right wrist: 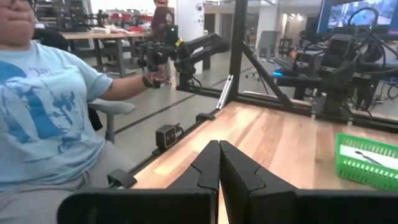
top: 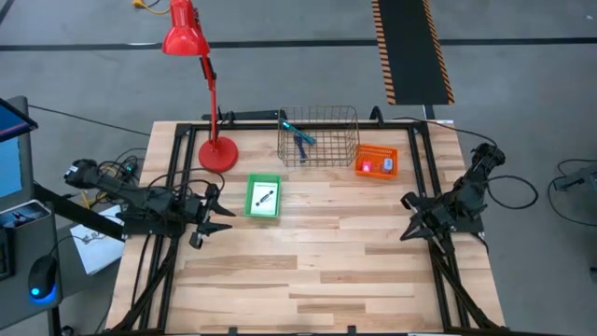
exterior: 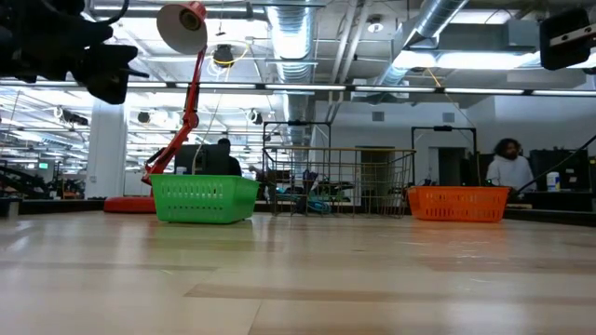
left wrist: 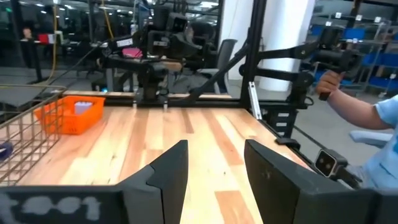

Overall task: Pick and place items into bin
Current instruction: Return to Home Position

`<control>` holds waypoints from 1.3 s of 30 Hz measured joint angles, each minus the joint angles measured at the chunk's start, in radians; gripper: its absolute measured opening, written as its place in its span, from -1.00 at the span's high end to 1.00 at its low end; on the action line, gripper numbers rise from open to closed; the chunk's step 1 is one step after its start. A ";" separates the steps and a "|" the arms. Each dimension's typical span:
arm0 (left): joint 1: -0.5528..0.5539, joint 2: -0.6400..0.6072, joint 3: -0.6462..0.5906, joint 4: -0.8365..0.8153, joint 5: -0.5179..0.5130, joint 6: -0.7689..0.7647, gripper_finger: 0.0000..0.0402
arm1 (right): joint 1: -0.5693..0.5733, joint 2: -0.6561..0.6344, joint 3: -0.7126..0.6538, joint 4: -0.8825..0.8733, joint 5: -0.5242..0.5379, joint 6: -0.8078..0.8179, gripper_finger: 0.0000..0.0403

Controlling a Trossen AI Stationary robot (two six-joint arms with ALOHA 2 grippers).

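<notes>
**Workshop tabletop: parking both arms cleanly**

Wooden tabletop (top: 308, 271) carries three baskets, all out ahead of the fingers. The green basket (top: 249, 198), holding a white card (top: 264, 197), sits just past the left gripper (left wrist: 214, 149), whose fingers are spread and empty. The wire basket (top: 318, 137) with the teal tool (top: 300, 136) and the orange basket (top: 376, 161) with the pink-red object (top: 366, 167) lie farther on. The right gripper (right wrist: 219, 144) has its fingers pressed together, holding nothing. I'd retract each arm straight back, away from the basket rims and the seated person (right wrist: 43, 106).
</notes>
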 joint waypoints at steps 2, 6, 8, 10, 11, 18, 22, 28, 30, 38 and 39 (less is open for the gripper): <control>-0.015 0.000 0.000 -0.001 -0.028 0.002 0.27 | 0.000 0.000 0.000 -0.001 -0.003 0.000 1.00; -0.029 0.000 -0.001 -0.001 -0.054 0.017 0.27 | 0.004 0.000 0.000 -0.025 -0.003 0.000 1.00; -0.029 0.000 -0.001 -0.009 -0.057 0.018 0.27 | 0.004 0.000 0.000 -0.042 -0.003 0.000 1.00; -0.029 0.000 -0.001 -0.022 -0.062 0.019 0.27 | 0.004 0.000 0.000 -0.056 -0.002 0.000 1.00; -0.028 0.000 -0.001 -0.024 -0.067 0.018 0.27 | 0.004 0.000 0.000 -0.058 -0.002 0.000 1.00; -0.028 0.001 -0.002 -0.023 -0.082 0.018 0.27 | 0.003 0.000 0.000 -0.056 0.029 0.000 1.00; -0.028 0.001 -0.003 -0.020 -0.085 0.018 0.27 | 0.004 0.001 0.000 -0.078 0.028 0.001 1.00; -0.029 0.001 -0.003 -0.016 -0.085 0.006 0.27 | 0.003 0.001 0.000 -0.077 0.028 0.025 1.00; -0.029 0.001 -0.003 -0.014 -0.085 0.005 0.27 | 0.003 0.001 0.000 -0.074 0.028 0.110 1.00; -0.029 0.001 -0.003 0.024 -0.152 0.053 0.27 | 0.002 0.001 -0.048 0.110 0.189 0.207 1.00; -0.029 0.001 -0.003 0.028 -0.171 0.063 0.27 | 0.002 0.001 -0.066 0.145 0.189 0.187 1.00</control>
